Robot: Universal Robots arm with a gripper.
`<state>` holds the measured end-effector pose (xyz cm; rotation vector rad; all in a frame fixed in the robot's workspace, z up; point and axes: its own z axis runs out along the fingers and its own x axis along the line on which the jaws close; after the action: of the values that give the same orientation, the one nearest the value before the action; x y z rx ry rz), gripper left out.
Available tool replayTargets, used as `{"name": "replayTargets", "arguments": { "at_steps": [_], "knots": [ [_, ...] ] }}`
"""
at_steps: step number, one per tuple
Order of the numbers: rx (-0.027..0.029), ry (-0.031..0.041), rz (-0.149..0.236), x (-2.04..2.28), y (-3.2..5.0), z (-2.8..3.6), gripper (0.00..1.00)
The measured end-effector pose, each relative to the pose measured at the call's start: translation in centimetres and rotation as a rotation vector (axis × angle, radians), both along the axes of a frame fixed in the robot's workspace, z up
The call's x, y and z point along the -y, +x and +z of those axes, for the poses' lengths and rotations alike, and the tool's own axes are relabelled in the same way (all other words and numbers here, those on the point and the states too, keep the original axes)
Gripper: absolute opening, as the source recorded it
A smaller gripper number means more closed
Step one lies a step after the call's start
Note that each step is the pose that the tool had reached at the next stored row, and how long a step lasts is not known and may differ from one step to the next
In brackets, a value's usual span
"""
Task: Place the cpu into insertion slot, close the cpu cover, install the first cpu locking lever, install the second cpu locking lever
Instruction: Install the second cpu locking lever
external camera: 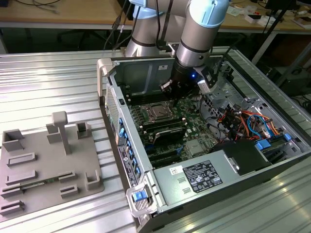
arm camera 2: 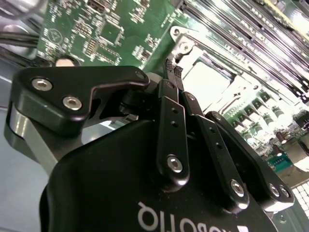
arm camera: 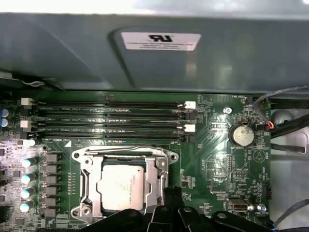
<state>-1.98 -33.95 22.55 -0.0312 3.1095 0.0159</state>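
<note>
Inside the open computer case [external camera: 146, 77], on the green motherboard [arm camera: 212, 150], the cpu [arm camera: 120, 186] lay seated in the insertion slot [arm camera: 87, 169], its silver-grey top face upward. The cpu cover [arm camera: 159, 176] lay flat around the chip, its silvery frame bordering the exposed metal face. A thin locking lever [arm camera: 120, 149] ran along the socket edge nearest the long black memory slots [arm camera: 111, 121].

The gripper [arm camera 2: 174, 67] hung just beside the socket, over the board next to the cover's edge and apart from the chip itself. In the second wrist view its two black fingers [arm camera 2: 170, 121] stood pressed together at the tips, holding nothing, with the pale cpu [arm camera 2: 207, 82] visible just past them. In the first wrist view the fingertips [arm camera: 171, 193] appeared at the socket's side, close to the cover frame; contact with it could not be judged.

In the exterior view the grey arm [external camera: 204, 29] reached down into the case, the gripper [external camera: 170, 87] poised above the socket [external camera: 158, 112]. A grey fixture tray [external camera: 43, 165] sat on the ribbed metal table [external camera: 48, 82], toward the exterior view's left, well apart from the case.
</note>
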Motion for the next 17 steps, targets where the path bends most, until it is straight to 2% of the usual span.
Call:
{"name": "replayTargets", "arguments": {
  "at_steps": [2,7,11,15,17],
  "knots": [
    [0.0000,-0.0003,0.000,0.10,0.10,-0.01,0.11],
    [0.0000,-0.0004,0.000,0.97,-0.04,-0.06,0.11],
    [0.0001,-0.0004,0.000,1.66,-0.49,-0.09,0.11],
    [0.0000,-0.0005,0.000,2.64,-0.56,-0.09,0.11],
    [0.0001,-0.0003,0.000,2.75,-0.56,-0.10,0.11]
  ]
}}
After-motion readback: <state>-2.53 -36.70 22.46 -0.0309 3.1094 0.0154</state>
